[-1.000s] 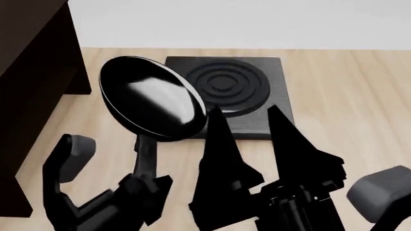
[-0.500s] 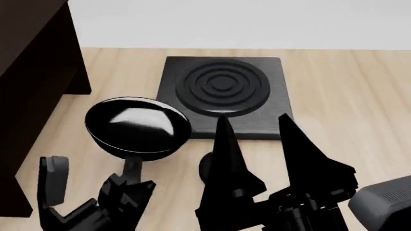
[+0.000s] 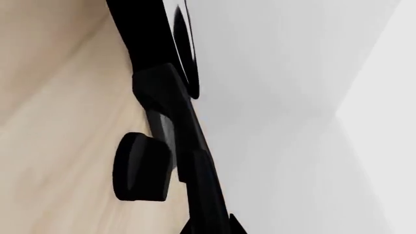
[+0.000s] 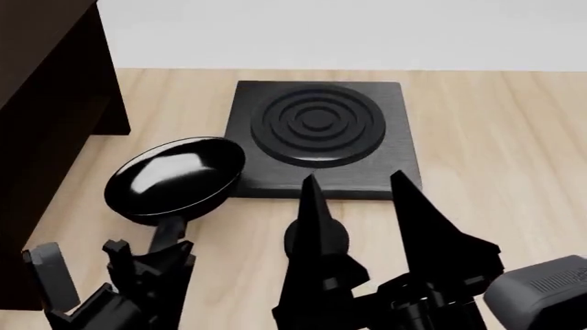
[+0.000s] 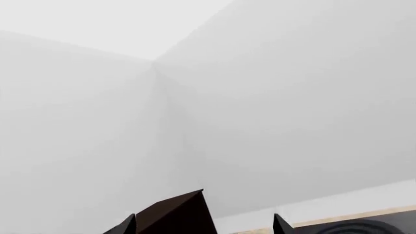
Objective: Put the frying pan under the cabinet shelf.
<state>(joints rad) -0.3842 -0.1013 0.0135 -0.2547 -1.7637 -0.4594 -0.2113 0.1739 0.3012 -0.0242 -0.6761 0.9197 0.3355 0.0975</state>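
Observation:
The black frying pan (image 4: 174, 177) is tilted, just left of the stove plate and right of the dark brown cabinet shelf (image 4: 46, 103). Its long handle (image 4: 165, 230) runs back into my left gripper (image 4: 151, 258), which is shut on it. I cannot tell if the pan touches the table. In the left wrist view the handle (image 3: 175, 126) runs from my left gripper (image 3: 208, 226) to the pan's rim (image 3: 185, 44). My right gripper (image 4: 353, 176) is open and empty, fingers pointing at the stove plate. In the right wrist view it (image 5: 204, 226) mostly faces the white wall.
A square black stove plate (image 4: 317, 134) with concentric rings lies on the light wooden table (image 4: 495, 137); it also shows in the right wrist view (image 5: 364, 228). A small black round knob (image 4: 317, 237) lies by my right gripper's left finger, also in the left wrist view (image 3: 140, 168). White wall behind.
The pan has come down and to the left, off the stove plate's corner toward the cabinet shelf, still held by my left gripper. My left arm drew back and left. The right gripper barely moved.

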